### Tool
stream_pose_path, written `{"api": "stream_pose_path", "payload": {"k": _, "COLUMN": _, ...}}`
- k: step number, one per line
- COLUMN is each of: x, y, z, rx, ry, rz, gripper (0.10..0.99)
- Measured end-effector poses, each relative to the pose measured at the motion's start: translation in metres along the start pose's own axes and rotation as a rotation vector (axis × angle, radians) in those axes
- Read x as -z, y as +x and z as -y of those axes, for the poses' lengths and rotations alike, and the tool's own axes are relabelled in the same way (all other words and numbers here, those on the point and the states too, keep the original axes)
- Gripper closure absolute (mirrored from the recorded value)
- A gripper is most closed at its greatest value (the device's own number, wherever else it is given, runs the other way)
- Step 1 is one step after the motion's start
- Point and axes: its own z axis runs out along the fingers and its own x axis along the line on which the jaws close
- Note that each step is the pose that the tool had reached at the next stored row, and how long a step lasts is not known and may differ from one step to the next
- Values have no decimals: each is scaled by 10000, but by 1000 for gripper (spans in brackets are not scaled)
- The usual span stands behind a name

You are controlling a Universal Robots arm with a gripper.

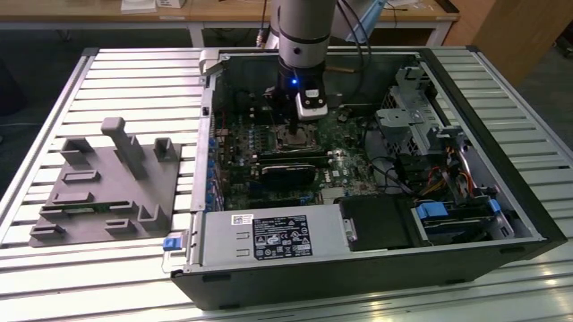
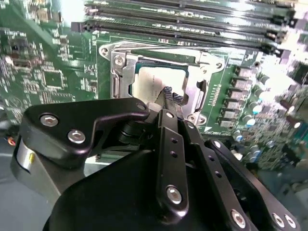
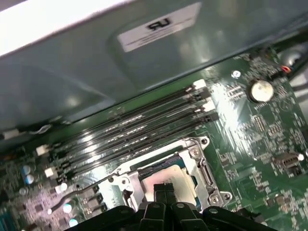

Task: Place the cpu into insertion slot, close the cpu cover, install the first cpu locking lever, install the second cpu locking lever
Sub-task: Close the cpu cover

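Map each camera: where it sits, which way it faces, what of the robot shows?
Exterior view: off the arm, high, looking down into the open computer case; shows arm and hand.
Second wrist view: at the wrist, looking along the hand's body to its shut fingertips at the cpu.
First wrist view: at the wrist, facing the memory slots and case wall; fingertips show.
Both wrist views share cpu, cpu cover, fingertips.

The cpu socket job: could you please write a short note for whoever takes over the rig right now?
Tool: shut, empty, tips right over the cpu; contact unclear.
The cpu lies in the insertion slot, with the cpu cover apparently lowered around it.
Done: cpu placed; cover seemingly closed.
Left: both locking levers; whether either is latched cannot be told.
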Motion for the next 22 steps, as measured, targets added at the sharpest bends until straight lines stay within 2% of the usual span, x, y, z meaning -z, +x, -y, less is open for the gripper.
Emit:
{"api": "stream_pose_path", "payload": {"k": 17, "x": -26, "y": 0, "z": 1, "rx": 3080, "ry": 43, "rz": -102, "gripper": 980}}
{"api": "stream_pose_path", "payload": {"k": 19, "x": -26, "y": 2, "z": 2, "rx": 3303, "ry": 50, "rz": -103, "gripper": 980}}
{"api": "stream_pose_path", "payload": {"k": 22, "x": -28, "y": 18, "z": 10, "rx": 3335, "ry": 65, "rz": -86, "gripper": 980}}
